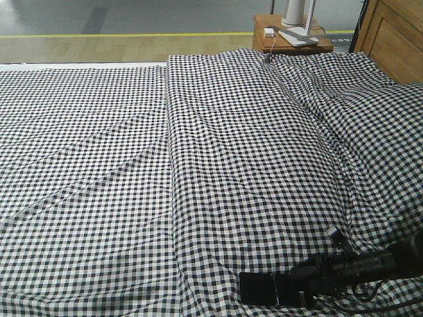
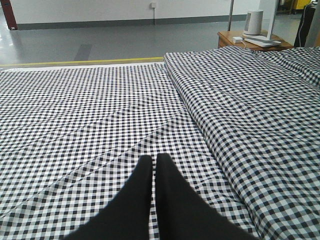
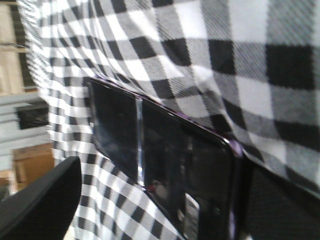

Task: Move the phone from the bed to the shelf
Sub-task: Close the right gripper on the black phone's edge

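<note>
Two fingers, right gripper (image 3: 160, 190): stood wide apart astride the phone (image 3: 120, 125), gripping nothing.
Left gripper (image 2: 154, 162): fingers pressed together, empty.
Hard to tell: blur hid whether either pad touched the phone.
Bed (image 1: 99, 165): wrinkled gingham under the phone; wooden table (image 1: 277, 23) far beyond.

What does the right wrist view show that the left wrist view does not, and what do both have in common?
Only the right wrist view shows the phone, close up on the cloth, with the right gripper open, one finger on either side of it. Only the left wrist view shows the left gripper, shut and holding nothing, the grey floor and a bedside table far right. Both show the bed in its check cloth.
</note>
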Available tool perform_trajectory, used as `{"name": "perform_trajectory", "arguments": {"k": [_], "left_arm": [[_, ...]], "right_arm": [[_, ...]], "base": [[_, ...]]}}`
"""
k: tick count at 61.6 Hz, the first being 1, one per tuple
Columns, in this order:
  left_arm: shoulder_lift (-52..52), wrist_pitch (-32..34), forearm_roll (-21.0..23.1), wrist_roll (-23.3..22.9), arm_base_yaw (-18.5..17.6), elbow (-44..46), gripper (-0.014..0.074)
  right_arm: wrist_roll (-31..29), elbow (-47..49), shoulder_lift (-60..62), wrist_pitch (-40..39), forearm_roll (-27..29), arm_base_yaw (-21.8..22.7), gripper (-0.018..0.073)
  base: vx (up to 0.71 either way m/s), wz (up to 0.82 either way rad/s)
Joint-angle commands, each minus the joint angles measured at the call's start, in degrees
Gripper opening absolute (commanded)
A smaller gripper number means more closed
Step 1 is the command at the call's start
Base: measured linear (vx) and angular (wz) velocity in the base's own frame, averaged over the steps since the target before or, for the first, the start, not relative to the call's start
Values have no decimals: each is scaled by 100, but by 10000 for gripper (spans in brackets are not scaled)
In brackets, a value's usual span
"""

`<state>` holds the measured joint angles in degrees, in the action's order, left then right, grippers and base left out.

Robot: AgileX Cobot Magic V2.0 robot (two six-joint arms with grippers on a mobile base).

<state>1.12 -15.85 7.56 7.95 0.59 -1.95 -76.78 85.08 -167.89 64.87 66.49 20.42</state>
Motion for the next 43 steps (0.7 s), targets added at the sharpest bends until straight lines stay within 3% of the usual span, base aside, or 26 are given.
{"name": "perform_trajectory", "arguments": {"k": [1, 28, 43], "left_arm": [[39, 418, 40, -22, -18, -13, 1], [39, 418, 40, -22, -18, -13, 1], [39, 418, 40, -22, -18, -13, 1]], "right_arm": [[-35, 47, 144, 649, 156, -66, 592], [-69, 47, 145, 682, 3, -587, 582], [-153, 47, 145, 682, -20, -567, 431]], "base": [[0, 0], [0, 0], [0, 0]]}}
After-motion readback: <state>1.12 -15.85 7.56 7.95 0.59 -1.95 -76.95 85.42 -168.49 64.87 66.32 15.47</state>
